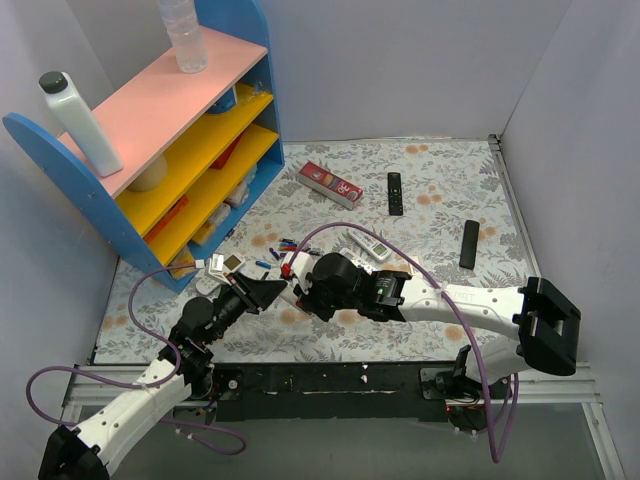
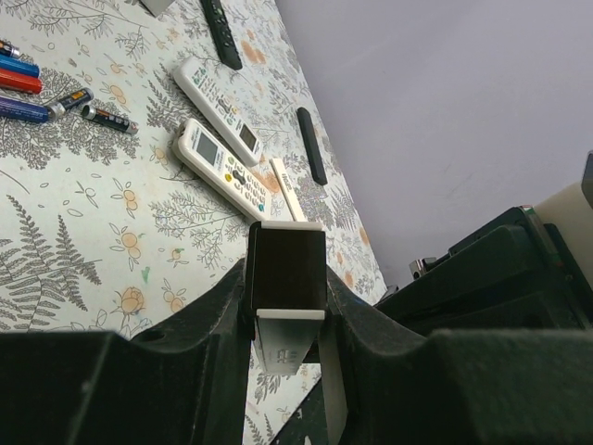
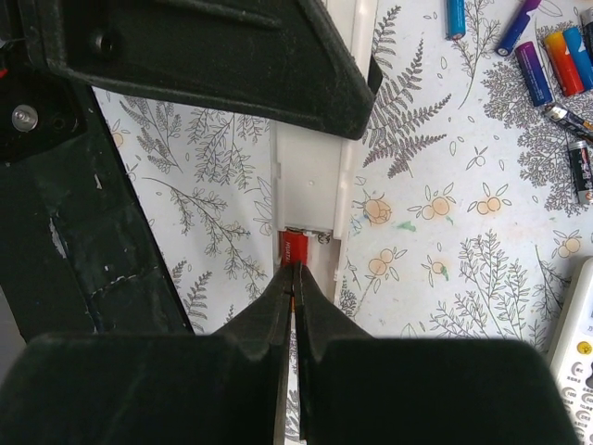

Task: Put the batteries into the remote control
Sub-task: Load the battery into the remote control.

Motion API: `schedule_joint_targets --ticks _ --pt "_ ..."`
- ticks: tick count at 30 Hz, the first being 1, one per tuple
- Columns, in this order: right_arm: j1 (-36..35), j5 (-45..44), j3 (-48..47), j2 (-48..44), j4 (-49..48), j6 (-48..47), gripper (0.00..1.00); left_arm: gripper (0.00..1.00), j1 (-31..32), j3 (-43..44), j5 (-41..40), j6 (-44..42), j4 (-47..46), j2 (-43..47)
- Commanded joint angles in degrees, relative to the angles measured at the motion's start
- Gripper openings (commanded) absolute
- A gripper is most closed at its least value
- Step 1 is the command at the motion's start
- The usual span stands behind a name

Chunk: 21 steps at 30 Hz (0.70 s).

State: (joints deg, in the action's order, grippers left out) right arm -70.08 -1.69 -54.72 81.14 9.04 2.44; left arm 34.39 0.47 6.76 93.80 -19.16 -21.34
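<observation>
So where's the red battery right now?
In the right wrist view the red battery is just past the tips of the closed right gripper, at the near end of the open compartment in the remote control.

Counter (image 1: 440, 170): fern-and-flower printed cover is reading matt; cloth or paper is not resolving. Slim silver-white plastic remote control (image 3: 310, 171) is showing a smooth satin shell, with a glossy dark panel in the left wrist view. Small cylindrical batteries (image 3: 535, 72) are gleaming in glossy red, blue and purple wraps; the red-wrapped battery (image 3: 293, 248) is shining likewise. Black plastic right hand (image 3: 293, 278) and left hand (image 2: 287, 301) are appearing matt, faintly grainy. Bright metal screw (image 3: 25, 118) is glinting. Two wider white plastic remotes (image 2: 222, 162) are reflecting softly.
</observation>
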Motion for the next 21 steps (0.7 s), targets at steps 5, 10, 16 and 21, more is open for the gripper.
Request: schedule_joint_targets --ticks 5,10,16,21 --pt "0.1 -1.2 -3.6 2.4 1.1 1.0 0.08 0.0 0.2 -0.2 6.4 -0.4 -13.6 -1.0" --pt "0.2 -1.9 -5.6 5.4 -0.7 2.7 0.08 0.0 0.2 -0.2 10.7 -0.8 -19.2 -3.0" --pt "0.2 -6.0 -6.5 8.6 -2.2 6.4 0.08 0.0 0.2 -0.3 11.6 0.8 -22.1 -3.0" --pt "0.2 -3.9 -5.7 8.7 -4.6 6.6 0.09 0.0 0.2 -0.3 9.9 0.4 -19.8 -2.1"
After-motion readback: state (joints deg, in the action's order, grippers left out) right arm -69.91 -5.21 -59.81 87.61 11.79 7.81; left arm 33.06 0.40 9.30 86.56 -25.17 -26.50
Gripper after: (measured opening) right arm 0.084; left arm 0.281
